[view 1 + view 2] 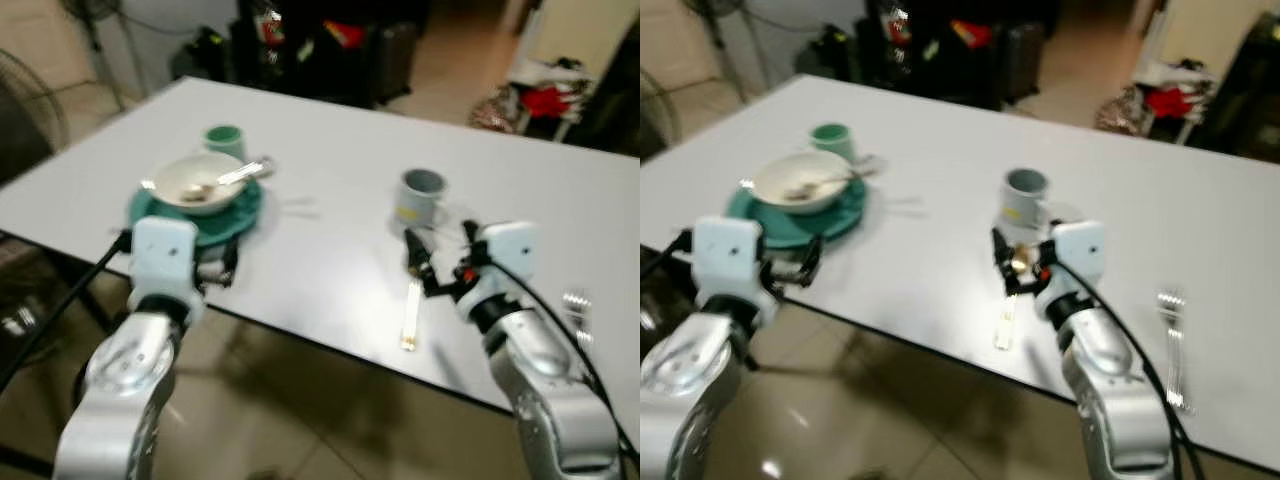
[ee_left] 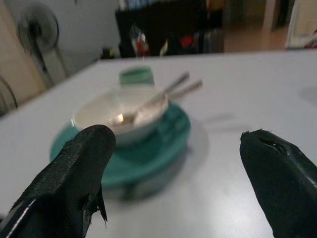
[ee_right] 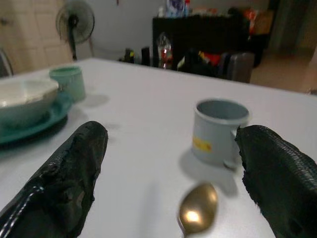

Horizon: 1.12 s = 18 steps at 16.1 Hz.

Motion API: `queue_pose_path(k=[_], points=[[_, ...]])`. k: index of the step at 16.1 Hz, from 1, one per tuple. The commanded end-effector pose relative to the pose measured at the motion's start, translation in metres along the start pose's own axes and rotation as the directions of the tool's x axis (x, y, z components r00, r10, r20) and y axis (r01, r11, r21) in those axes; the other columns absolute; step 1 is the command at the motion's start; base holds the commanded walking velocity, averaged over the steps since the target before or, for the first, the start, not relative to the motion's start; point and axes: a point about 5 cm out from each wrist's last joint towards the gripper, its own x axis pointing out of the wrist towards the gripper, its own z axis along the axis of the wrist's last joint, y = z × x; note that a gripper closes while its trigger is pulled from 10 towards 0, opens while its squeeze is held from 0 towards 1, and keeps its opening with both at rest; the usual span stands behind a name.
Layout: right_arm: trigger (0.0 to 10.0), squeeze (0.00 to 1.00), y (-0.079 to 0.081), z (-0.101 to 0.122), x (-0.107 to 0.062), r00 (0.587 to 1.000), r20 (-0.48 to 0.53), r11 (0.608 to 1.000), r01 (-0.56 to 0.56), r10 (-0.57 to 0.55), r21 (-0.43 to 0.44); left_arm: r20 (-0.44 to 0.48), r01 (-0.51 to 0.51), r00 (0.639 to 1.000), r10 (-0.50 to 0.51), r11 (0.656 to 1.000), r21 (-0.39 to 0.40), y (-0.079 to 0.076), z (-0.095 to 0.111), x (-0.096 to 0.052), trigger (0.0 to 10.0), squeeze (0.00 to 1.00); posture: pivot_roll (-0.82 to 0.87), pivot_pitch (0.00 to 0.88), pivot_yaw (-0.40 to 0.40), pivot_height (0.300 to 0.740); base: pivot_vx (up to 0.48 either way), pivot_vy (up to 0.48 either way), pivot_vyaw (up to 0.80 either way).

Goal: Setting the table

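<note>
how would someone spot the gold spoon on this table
On the white table, find the grey mug with a yellow label. The gold spoon lies just on the robot's side of it, between the open right gripper's fingers, the only gold-coloured utensil.

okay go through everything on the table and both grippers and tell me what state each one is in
Left gripper: open, holding nothing, near the green plate.
Right gripper: open, over the gold spoon.
Green plate: flat on the table, bowl on it.
White bowl: upright, two utensils resting in it.
Green cup: upright, behind the bowl.
Grey mug: upright; contents hidden.
Gold spoon: lying flat before the mug.
Fork: lying flat near the table edge.
</note>
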Motion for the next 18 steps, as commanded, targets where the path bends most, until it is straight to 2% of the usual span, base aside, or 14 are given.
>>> queue_pose_path(k=[1,3,5,9,12,18], points=[[10.0,1.0,-0.002,0.001,0.001,1.0,0.009,1.0,0.014,-0.014,0.014,-0.019,-0.01,1.0,0.01,1.0,0.007,0.001,-0.005,0.0,10.0,1.0,-0.01,0.0,0.001,0.74,0.0,0.0,0.8],[10.0,1.0,-0.004,-0.001,0.001,0.999,0.004,0.999,0.038,-0.038,0.037,-0.022,0.001,1.0,-0.001,1.0,0.01,0.0,-0.005,0.002,10.0,1.0,-0.01,0.0,0.0,0.74,0.0,0.0,0.8],[10.0,1.0,-0.002,-0.004,0.001,0.999,0.005,0.998,0.04,-0.04,0.04,-0.023,0.008,1.0,-0.008,1.0,0.015,0.0,-0.006,0.003,10.0,1.0,-0.02,0.0,0.006,0.74,0.0,0.422,0.8],[10.0,1.0,0.001,-0.005,0.001,0.999,0.008,0.996,0.046,-0.046,0.073,-0.021,0.017,1.0,-0.017,1.0,0.023,0.001,-0.006,0.004,10.0,1.0,-0.01,0.0,0.008,0.74,0.0,0.42,0.0],[10.0,1.0,0.005,-0.005,0.004,1.0,0.022,0.992,0.009,-0.012,0.123,-0.017,0.018,1.0,-0.017,0.999,0.026,0.001,-0.005,0.004,10.0,1.0,0.0,0.0,0.003,0.74,0.0,0.421,0.0],[10.0,1.0,0.007,-0.008,0.006,1.0,-0.016,0.993,-0.009,0.011,0.118,-0.027,0.014,1.0,-0.014,1.0,0.013,0.001,-0.006,0.003,10.0,1.0,0.0,0.0,0.0,0.74,0.0,0.418,0.0]])
